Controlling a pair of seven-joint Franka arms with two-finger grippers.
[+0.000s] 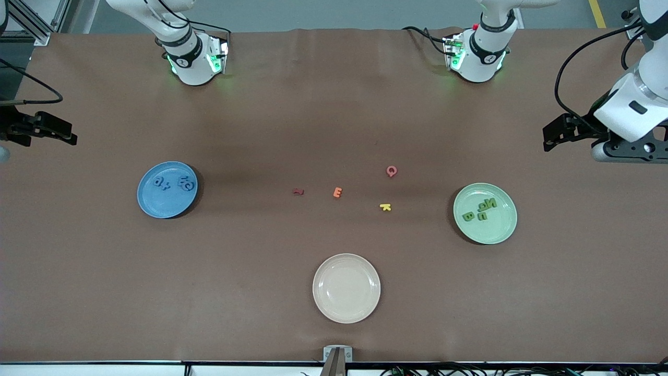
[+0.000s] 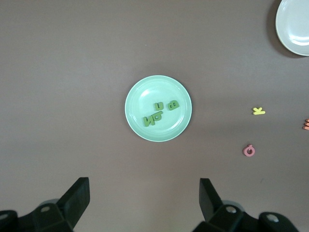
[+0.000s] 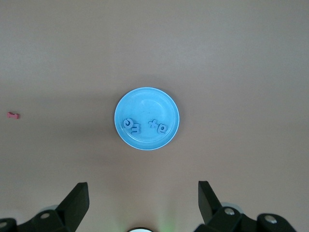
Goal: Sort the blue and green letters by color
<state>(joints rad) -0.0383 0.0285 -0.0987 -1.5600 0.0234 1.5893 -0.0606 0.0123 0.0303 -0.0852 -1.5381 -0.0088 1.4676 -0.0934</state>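
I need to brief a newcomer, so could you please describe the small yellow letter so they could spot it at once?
Start at the pale green round plate toward the left arm's end of the table. Beside it, toward the middle, lies the small flat yellow letter K on the brown cloth. It is the only yellow piece, nearer the camera than the pink ring-shaped letter.

obstacles: pink letter (image 1: 391,171), yellow K (image 1: 385,207), orange letter (image 1: 337,192) | well apart, passable between

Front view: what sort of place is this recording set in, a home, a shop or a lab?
Probably a robotics lab: two arms are mounted on a brown-covered table, aluminium framing shows in one corner, and cables run along the table's edge.
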